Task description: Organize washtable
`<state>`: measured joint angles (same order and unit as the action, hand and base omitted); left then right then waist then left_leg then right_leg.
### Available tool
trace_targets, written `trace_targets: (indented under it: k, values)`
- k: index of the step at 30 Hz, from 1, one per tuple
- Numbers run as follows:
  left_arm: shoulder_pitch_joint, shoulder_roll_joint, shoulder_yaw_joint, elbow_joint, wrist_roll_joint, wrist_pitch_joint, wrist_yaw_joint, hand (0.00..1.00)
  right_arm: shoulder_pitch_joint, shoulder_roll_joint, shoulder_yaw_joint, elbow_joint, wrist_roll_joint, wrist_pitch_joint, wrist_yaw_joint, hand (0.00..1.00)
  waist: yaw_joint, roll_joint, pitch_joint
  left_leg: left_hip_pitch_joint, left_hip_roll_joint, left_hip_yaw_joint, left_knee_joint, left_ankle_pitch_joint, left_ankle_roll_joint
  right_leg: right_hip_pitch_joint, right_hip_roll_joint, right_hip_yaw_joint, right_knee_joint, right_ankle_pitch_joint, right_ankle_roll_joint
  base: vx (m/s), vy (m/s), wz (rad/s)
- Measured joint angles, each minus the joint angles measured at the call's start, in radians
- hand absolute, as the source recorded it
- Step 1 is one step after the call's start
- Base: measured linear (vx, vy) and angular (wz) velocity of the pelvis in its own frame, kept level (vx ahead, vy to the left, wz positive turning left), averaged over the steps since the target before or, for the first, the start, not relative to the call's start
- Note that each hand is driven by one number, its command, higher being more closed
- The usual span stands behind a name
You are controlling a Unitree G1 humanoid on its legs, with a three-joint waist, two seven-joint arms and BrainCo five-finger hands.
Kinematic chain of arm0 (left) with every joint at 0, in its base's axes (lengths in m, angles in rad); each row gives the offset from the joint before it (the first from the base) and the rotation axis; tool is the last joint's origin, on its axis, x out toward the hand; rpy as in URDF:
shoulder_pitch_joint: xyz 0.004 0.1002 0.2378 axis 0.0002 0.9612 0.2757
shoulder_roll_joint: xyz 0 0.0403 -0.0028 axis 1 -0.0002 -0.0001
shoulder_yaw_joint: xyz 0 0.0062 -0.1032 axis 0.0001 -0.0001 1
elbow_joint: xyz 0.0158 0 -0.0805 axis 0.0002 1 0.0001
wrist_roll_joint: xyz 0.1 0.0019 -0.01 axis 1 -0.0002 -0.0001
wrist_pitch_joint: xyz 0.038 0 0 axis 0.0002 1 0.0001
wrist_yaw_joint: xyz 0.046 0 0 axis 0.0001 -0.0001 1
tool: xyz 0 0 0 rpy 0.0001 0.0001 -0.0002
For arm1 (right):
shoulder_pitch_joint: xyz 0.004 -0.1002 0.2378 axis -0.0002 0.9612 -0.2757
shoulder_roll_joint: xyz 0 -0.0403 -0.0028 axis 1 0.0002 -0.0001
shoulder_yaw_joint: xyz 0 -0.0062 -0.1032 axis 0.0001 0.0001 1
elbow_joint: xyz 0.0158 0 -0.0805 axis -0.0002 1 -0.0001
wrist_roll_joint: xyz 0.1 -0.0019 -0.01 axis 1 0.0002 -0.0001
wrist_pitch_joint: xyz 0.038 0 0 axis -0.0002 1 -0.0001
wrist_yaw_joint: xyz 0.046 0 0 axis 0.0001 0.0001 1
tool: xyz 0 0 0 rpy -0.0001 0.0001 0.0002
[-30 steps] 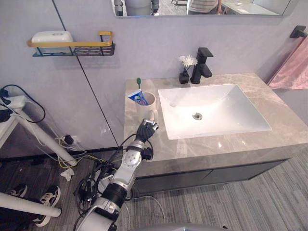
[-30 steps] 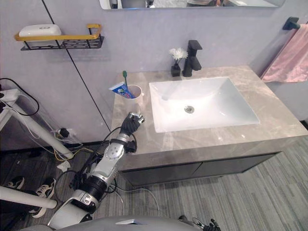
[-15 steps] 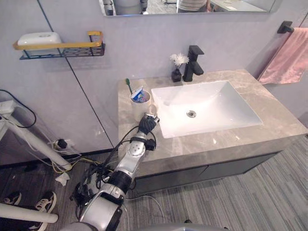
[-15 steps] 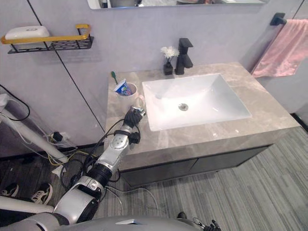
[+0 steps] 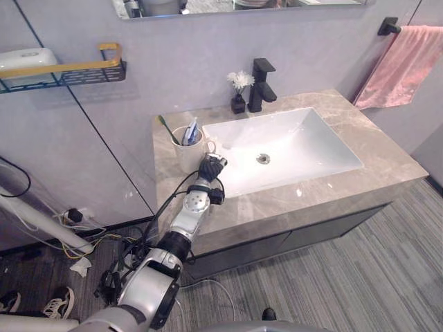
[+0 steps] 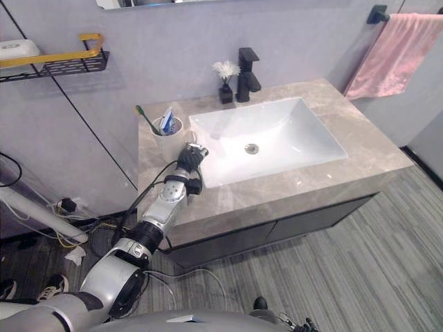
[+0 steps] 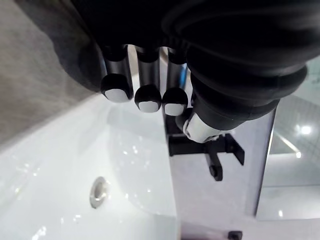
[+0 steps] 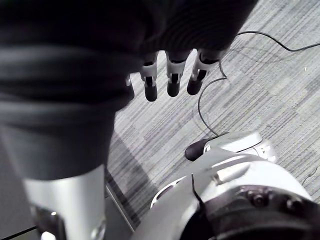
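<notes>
On veined grey counter (image 5: 387, 166), round white cup (image 5: 185, 149) holding green toothbrush (image 5: 166, 127) and toothpaste tube (image 5: 192, 131); just beside cup, left hand (image 5: 211, 167), fingers closed, empty.

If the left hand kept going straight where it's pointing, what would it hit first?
Probably the flower vase or faucet behind the white sink, right ahead of the left hand; the cup sits beside that line, though depth is unclear.

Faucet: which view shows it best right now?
Right eye view: the black faucet stands whole behind the sink. Left eye view shows much the same. Left wrist view catches it partly behind the left robot hand.
</notes>
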<state>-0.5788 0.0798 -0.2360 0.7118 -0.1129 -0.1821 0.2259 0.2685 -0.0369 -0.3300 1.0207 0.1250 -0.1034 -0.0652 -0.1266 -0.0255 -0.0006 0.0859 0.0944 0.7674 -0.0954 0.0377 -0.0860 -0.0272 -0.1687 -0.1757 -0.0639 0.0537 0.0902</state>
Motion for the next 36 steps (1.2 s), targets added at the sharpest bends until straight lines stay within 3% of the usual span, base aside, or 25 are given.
trace_targets:
  k: [4, 14, 22, 36]
  values:
    - [-0.012, 0.001, 0.008, 0.000, 0.001, 0.003, 0.001, 1.00, 0.001, -0.001, -0.024, 0.000, 0.000, 0.001, 0.002, 0.00, -0.001, 0.014, 0.009, 0.000, 0.001, 0.008, -0.005, 0.000, 0.000, -0.005, 0.002, 0.008, 0.000, 0.003, -0.001, -0.01, -0.003, -0.05]
    - [0.055, 0.000, 0.000, -0.130, 0.003, -0.004, -0.003, 1.00, 0.002, -0.001, -0.025, 0.000, 0.000, 0.000, 0.008, 0.00, 0.005, 0.013, 0.010, -0.002, 0.001, -0.006, -0.009, 0.000, 0.000, -0.002, 0.001, -0.001, 0.000, 0.001, -0.003, 0.00, -0.001, 0.02]
    - [0.194, -0.004, -0.007, -0.205, 0.000, -0.021, -0.027, 1.00, 0.007, -0.002, -0.025, 0.001, 0.000, -0.002, 0.006, 0.00, 0.030, 0.012, 0.010, -0.003, -0.001, -0.048, -0.009, 0.001, 0.001, 0.020, -0.007, -0.040, 0.005, -0.006, -0.002, -0.01, 0.000, 0.15]
    - [0.215, -0.006, -0.005, -0.202, -0.042, -0.050, -0.040, 1.00, 0.006, 0.002, -0.019, 0.004, 0.000, -0.001, -0.001, 0.00, 0.034, 0.001, 0.011, -0.003, -0.002, -0.062, -0.009, 0.001, 0.001, 0.029, -0.008, -0.055, 0.003, -0.012, -0.003, 0.00, 0.001, 0.03]
